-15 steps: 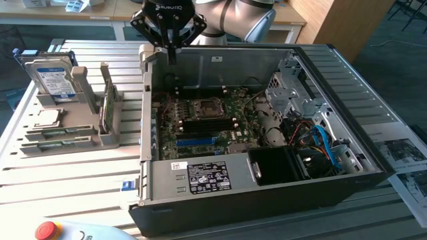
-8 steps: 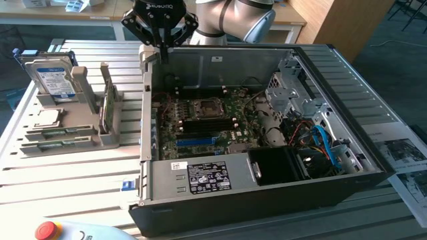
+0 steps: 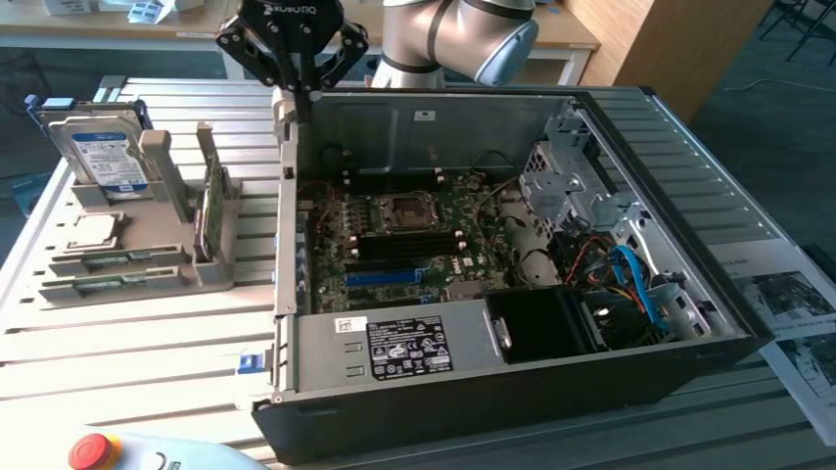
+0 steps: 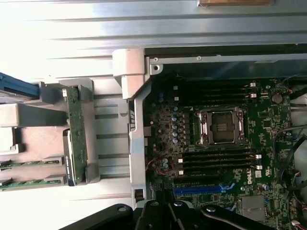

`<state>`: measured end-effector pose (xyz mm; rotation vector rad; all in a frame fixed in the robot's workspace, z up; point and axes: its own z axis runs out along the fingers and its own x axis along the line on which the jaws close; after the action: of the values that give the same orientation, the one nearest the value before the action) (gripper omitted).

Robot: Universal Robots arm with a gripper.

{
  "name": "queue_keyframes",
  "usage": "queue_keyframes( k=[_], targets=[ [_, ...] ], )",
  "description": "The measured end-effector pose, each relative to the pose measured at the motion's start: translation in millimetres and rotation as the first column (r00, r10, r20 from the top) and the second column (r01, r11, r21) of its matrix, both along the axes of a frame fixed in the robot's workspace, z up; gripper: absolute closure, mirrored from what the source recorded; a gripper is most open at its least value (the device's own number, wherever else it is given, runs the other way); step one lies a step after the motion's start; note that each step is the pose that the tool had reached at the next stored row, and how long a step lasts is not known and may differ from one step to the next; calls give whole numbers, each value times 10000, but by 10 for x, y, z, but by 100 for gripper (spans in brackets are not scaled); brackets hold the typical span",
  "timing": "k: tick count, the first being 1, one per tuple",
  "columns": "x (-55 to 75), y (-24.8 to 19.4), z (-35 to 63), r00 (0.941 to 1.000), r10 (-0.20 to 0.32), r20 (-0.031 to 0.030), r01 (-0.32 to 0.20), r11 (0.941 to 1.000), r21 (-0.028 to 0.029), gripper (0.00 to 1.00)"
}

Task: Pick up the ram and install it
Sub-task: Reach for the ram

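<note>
— Since the pickup is the step in hand, where does everything sit?

— Nearest, the open computer case [image 3: 523, 382] lies on the table [image 3: 131, 352]. Its motherboard [image 3: 432, 245] is exposed, and the black memory slots [image 3: 392, 247] beside the processor socket [image 3: 402, 211] look empty. At the exterior view's left of the case stands a grey rack [image 3: 144, 264]. Two green sticks [image 3: 112, 259] of ram stand on edge in low holders at its near end. A larger green card stands on edge between two posts, and a hard drive [image 3: 105, 152] stands upright behind.

— And the end effector?

— Farthest back, the end effector [image 3: 304, 93] hangs above the case's far corner. Its fingers are closed on nothing, near the rack but apart from the ram.

— So nothing is picked yet?

— Right, so I judge the task barely begun. A grasp calls for the fingers to part and line up squarely over the stick's thin top edge, since the holders leave little room.
</note>
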<state>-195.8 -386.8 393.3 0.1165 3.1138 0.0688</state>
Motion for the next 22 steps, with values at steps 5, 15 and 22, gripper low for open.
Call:
queue_keyframes(
  k=[5,15,22],
  targets=[
    [-123,21,0,10000,-1,1,1,10000,1,90],
    [-368,57,0,10000,0,1,0,10000,0,90],
    [-546,79,-1,10000,0,2,0,10000,1,90]
  ],
)
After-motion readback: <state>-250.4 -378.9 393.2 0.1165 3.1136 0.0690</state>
